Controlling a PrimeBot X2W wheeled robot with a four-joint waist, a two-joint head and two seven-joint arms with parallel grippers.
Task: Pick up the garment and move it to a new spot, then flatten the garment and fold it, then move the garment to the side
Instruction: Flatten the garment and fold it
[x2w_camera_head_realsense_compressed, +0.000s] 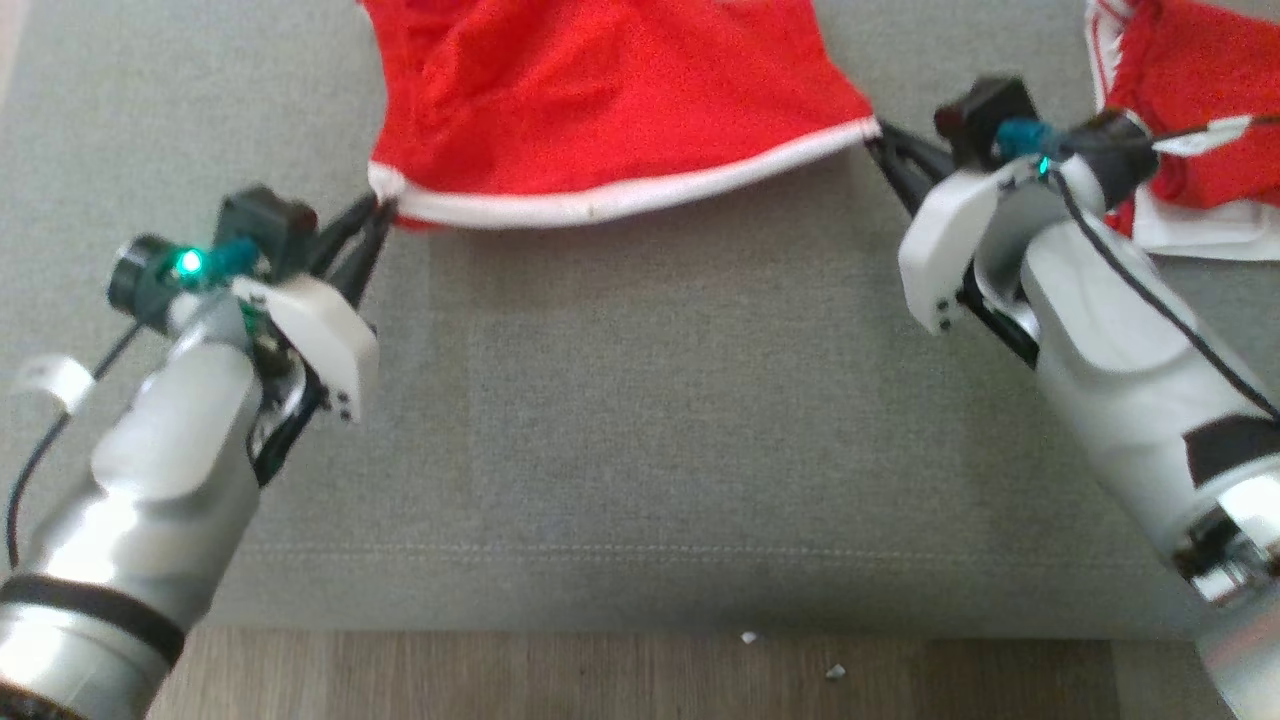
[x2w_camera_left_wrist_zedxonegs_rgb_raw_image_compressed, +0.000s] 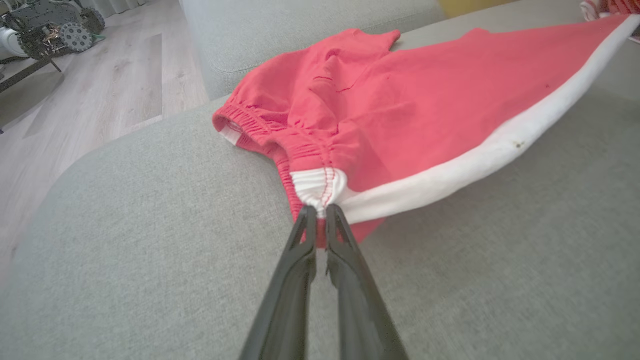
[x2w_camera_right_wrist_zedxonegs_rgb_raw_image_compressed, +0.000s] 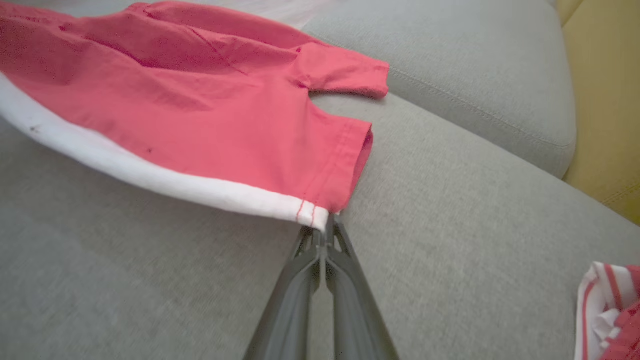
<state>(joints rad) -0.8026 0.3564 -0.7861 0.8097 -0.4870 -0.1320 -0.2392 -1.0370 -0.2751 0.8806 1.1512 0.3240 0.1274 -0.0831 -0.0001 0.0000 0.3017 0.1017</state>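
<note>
1. The left claw (x2w_camera_left_wrist_zedxonegs_rgb_raw_image_compressed: 318, 212) was clamped on the red shorts' (x2w_camera_head_realsense_compressed: 600, 100) waistband corner.
2. The right claw (x2w_camera_right_wrist_zedxonegs_rgb_raw_image_compressed: 326, 227) was pinched shut on the hem corner.
3. The shorts stretched between both claws over the sofa cushion (x2w_camera_head_realsense_compressed: 640, 420), probably to flatten them.

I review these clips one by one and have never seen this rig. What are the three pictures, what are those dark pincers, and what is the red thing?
This is a wheeled robot with two arms. The picture showing both arms comes from a camera on its head, looking down. The other two come from cameras on its wrists, each looking along that arm's two dark fingers. On a grey fabric sofa seat lie red fabric shorts with a white side stripe. The left tool is shut on the elastic waistband corner and the right tool on the leg hem corner, so the white stripe is stretched between them. A second red-and-white garment lies bunched at the robot's right.
</note>
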